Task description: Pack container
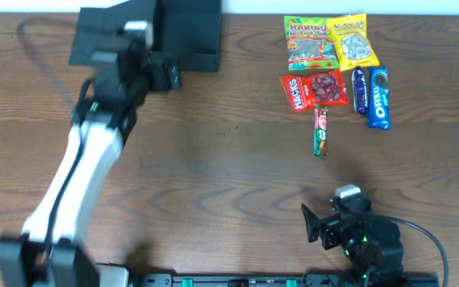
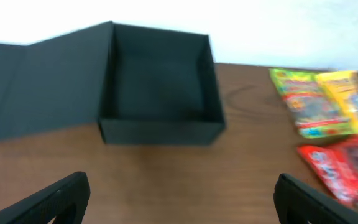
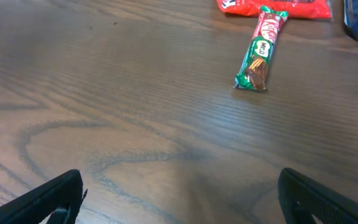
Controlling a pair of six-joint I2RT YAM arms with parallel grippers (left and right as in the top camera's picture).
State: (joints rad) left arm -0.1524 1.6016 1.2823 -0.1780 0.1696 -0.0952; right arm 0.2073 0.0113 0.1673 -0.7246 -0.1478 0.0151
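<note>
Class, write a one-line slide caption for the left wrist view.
Open left gripper faces an empty matte black cardboard box, flap lid laid open, bright snack packets nearby.

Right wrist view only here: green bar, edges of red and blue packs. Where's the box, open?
Observer: The container sits far left on the table, flap lid open, nothing visible inside.
Operator: Left hand holding anything?
Observer: No, the left hand is open, poised just in front of the container.
Operator: More snacks?
Observer: Two more far right: a Haribo bag and a yellow bag.
</note>
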